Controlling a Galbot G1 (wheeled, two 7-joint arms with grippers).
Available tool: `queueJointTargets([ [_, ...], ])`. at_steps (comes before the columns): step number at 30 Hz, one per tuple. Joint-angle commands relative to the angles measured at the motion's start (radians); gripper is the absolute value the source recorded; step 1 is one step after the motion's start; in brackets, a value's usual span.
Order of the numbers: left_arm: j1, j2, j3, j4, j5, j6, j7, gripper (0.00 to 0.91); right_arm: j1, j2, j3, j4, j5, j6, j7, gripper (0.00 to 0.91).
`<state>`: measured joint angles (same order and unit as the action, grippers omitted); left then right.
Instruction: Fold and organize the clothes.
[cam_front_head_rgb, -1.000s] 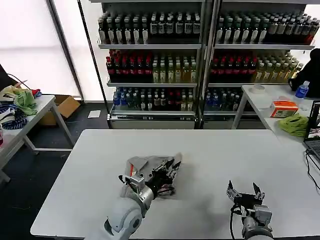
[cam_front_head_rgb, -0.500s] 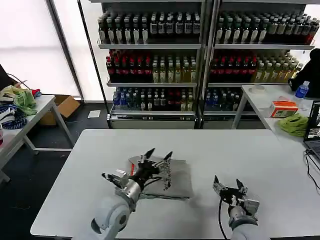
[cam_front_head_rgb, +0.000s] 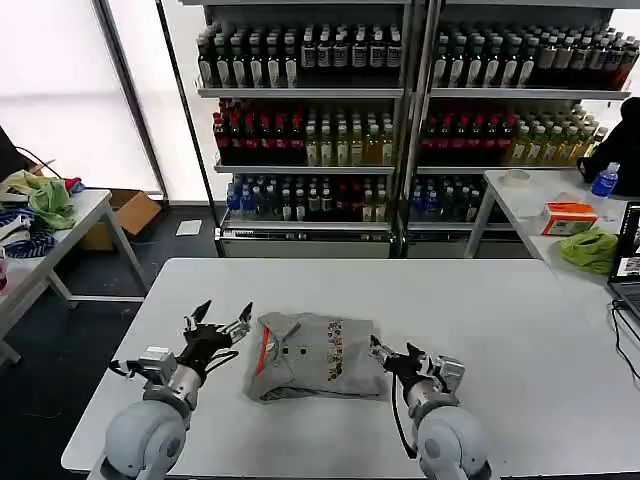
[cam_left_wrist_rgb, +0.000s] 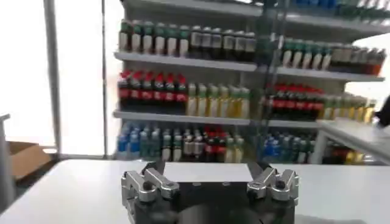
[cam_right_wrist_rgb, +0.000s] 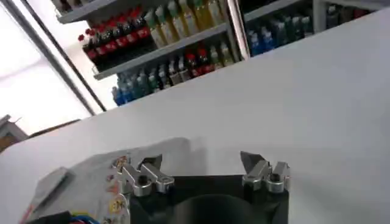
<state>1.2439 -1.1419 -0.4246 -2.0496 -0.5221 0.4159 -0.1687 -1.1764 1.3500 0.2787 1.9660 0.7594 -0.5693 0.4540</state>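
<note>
Folded light grey shirt (cam_front_head_rgb: 318, 356) shows red-orange neck trim, multicoloured print.

The shirt (cam_front_head_rgb: 318, 356) is light grey, with a red-orange strip at its neck edge and a small print of many colours running down its middle. It lies on a plain white table (cam_front_head_rgb: 500, 310). The left gripper (cam_front_head_rgb: 222, 320) has black fingers on a silver-grey body, and the right gripper (cam_front_head_rgb: 408, 357) is black and silver too. On the side table to the left lies a bright green cloth (cam_front_head_rgb: 50, 203) beside a dark blue and white patterned cloth (cam_front_head_rgb: 30, 243); another green cloth (cam_front_head_rgb: 590, 247) lies to the right, near an orange box (cam_front_head_rgb: 568, 217).
</note>
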Motion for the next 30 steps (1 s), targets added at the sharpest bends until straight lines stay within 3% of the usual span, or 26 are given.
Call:
queueJointTargets([
  [1, 0.078, 0.027, -0.115, -0.027, 0.026, 0.026, -0.029, 0.907, 0.142, 0.000, -0.070, -0.121, 0.202, -0.011, 0.042, 0.907],
  [4, 0.075, 0.024, -0.110, -0.019, 0.026, 0.029, -0.031, 0.907, 0.167, -0.010, -0.067, -0.148, 0.250, -0.012, 0.061, 0.907],
  [8, 0.076, 0.022, -0.107, -0.009, 0.028, 0.031, -0.032, 0.907, 0.171, -0.025, -0.074, -0.166, 0.261, -0.012, 0.055, 0.736],
  [15, 0.070, 0.019, -0.105, 0.000, 0.027, 0.034, -0.031, 0.907, 0.171, -0.021, -0.107, -0.173, 0.229, -0.013, 0.047, 0.645],
  [18, 0.066, 0.018, -0.105, 0.002, 0.025, 0.035, -0.031, 0.907, 0.167, -0.019, -0.110, -0.175, 0.210, -0.013, 0.050, 0.322],
  [19, 0.067, 0.018, -0.106, 0.002, 0.025, 0.035, -0.031, 0.907, 0.165, -0.020, -0.108, -0.175, 0.202, -0.012, 0.051, 0.010],
  [30, 0.065, 0.004, -0.107, 0.004, 0.026, 0.034, -0.029, 0.907, 0.142, -0.083, -0.084, -0.143, 0.183, -0.012, 0.062, 0.000],
])
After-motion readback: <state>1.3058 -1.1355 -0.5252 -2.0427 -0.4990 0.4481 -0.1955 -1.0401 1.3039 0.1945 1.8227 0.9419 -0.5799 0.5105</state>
